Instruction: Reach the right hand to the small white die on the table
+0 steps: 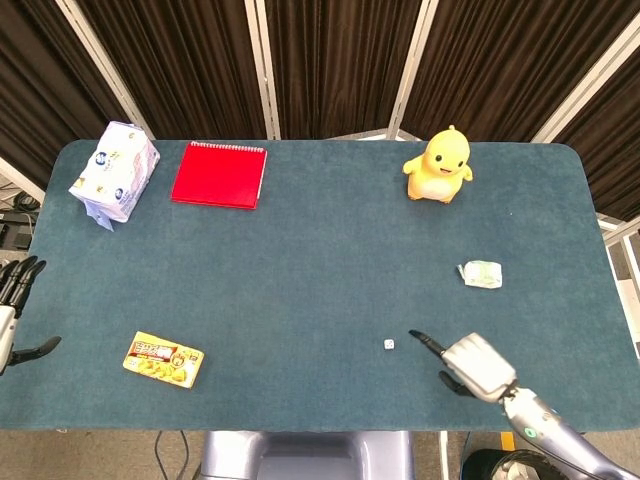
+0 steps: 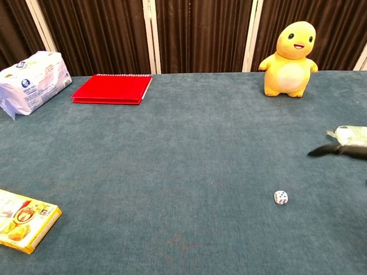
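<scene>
The small white die [image 1: 389, 344] [image 2: 280, 197] lies alone on the blue-green table [image 1: 320, 260], near the front edge and right of centre. My right hand [image 1: 472, 364] hovers over the table just right of the die, a black fingertip [image 1: 416, 338] pointing towards it with a short gap between. It holds nothing. In the chest view only its dark fingertips [image 2: 330, 150] enter from the right edge, above and right of the die. My left hand [image 1: 12, 300] stays off the table's left edge, fingers spread, empty.
A yellow duck toy [image 1: 438, 167] stands at the back right. A small green-white packet [image 1: 481, 273] lies at the right, behind my right hand. A red notebook [image 1: 220, 174] and tissue pack [image 1: 114, 171] sit back left. A yellow snack box [image 1: 163, 360] lies front left.
</scene>
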{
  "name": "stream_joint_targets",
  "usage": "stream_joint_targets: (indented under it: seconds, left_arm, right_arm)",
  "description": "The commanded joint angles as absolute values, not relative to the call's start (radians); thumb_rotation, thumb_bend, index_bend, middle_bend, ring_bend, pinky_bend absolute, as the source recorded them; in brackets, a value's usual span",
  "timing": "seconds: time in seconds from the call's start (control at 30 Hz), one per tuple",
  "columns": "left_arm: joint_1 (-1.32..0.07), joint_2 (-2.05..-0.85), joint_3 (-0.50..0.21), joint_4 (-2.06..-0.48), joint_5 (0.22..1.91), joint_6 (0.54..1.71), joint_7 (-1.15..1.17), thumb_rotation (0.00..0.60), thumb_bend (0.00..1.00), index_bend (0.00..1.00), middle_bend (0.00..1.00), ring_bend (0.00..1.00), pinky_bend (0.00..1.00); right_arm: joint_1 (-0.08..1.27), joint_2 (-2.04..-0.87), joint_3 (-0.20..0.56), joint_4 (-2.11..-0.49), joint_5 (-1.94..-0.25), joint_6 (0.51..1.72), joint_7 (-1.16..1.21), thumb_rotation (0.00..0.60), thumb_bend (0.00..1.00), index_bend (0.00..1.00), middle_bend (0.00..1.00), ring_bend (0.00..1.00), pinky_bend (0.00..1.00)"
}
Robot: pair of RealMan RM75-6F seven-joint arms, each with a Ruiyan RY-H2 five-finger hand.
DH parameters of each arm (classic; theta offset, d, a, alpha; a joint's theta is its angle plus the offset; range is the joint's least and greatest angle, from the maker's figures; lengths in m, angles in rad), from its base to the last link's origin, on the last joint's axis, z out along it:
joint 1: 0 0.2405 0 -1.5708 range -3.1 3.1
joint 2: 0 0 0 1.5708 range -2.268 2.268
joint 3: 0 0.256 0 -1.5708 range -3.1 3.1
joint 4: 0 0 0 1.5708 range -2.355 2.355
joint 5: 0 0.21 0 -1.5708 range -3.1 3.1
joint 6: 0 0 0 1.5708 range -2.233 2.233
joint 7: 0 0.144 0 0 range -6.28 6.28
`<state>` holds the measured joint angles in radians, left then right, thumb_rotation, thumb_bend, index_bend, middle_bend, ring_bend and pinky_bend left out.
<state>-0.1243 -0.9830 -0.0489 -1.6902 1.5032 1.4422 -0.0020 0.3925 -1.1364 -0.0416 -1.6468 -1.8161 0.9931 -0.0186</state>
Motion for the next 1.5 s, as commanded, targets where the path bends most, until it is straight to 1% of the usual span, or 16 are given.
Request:
stream_joint_targets:
  seconds: [0.03, 0.27, 0.53, 0.73, 1.03, 1.5]
  left_arm:
    - [-0.125, -0.984, -0.046, -1.688, 1.505, 1.440, -0.001, 0.600, 0.00, 0.00, 0.00, 0.00, 0.00]
    - [-0.128, -0.986, -0.046, -1.685, 1.503, 1.435, -0.002, 0.600, 0.00, 0.00, 0.00, 0.00, 0.00]
    - [-0.126, -0.987, -0.043, -1.687, 1.506, 1.437, 0.002, 0.600, 0.00, 0.00, 0.00, 0.00, 0.00]
    - [-0.130, -0.990, -0.041, -1.694, 1.503, 1.430, 0.014, 0.600, 0.00, 0.00, 0.00, 0.00, 0.00]
    - [-0.134, -0.993, -0.041, -1.692, 1.494, 1.420, 0.022, 0.600, 0.00, 0.00, 0.00, 0.00, 0.00]
    - [-0.139, -0.993, -0.041, -1.690, 1.486, 1.412, 0.020, 0.600, 0.00, 0.00, 0.00, 0.00, 0.00]
  right_arm:
    - [0.442, -1.196, -0.038, -1.645, -1.771, 0.902, -0.087, 0.600, 0.51, 0.00, 0.87, 0.85, 1.00]
    - [0.461, -1.242, -0.038, -1.629, -1.731, 0.863, -0.167, 0.600, 0.51, 0.00, 0.87, 0.85, 1.00]
    - [0.444, -1.276, -0.050, -1.567, -1.704, 0.891, -0.199, 0.600, 0.51, 0.00, 0.87, 0.85, 1.00]
    - [0.451, -1.296, -0.046, -1.557, -1.696, 0.902, -0.238, 0.600, 0.51, 0.00, 0.87, 0.85, 1.00]
    - [0.466, -1.313, -0.050, -1.562, -1.648, 0.864, -0.297, 0.600, 0.51, 0.00, 0.87, 0.85, 1.00]
    - [0.472, -1.320, -0.066, -1.568, -1.605, 0.855, -0.335, 0.600, 0.51, 0.00, 0.87, 0.85, 1.00]
